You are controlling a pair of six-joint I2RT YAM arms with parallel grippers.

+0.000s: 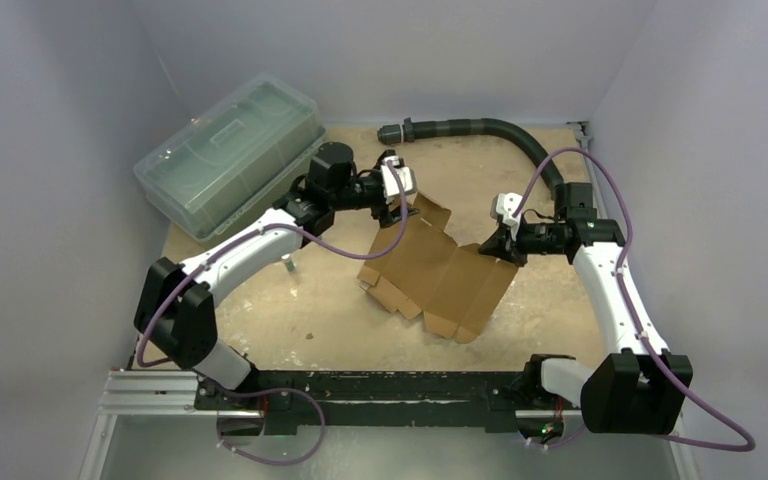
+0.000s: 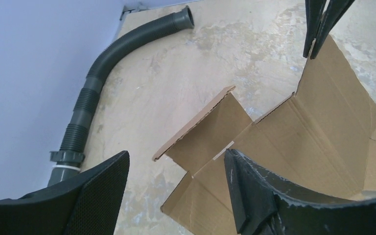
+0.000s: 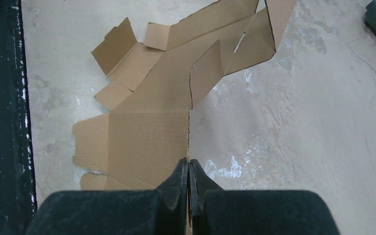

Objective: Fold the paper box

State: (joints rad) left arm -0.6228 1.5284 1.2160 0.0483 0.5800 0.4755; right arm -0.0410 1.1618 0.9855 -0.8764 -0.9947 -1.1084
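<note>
paper box point(image 3: 147, 137) | edge hidden within clamped right tool point(image 3: 188, 162) | left tool point(image 2: 176, 154) spread

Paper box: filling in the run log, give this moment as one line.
brown cardboard paper box: mostly flat, one flap raised | left tool: open above flap | right tool: shut on box edge
</note>
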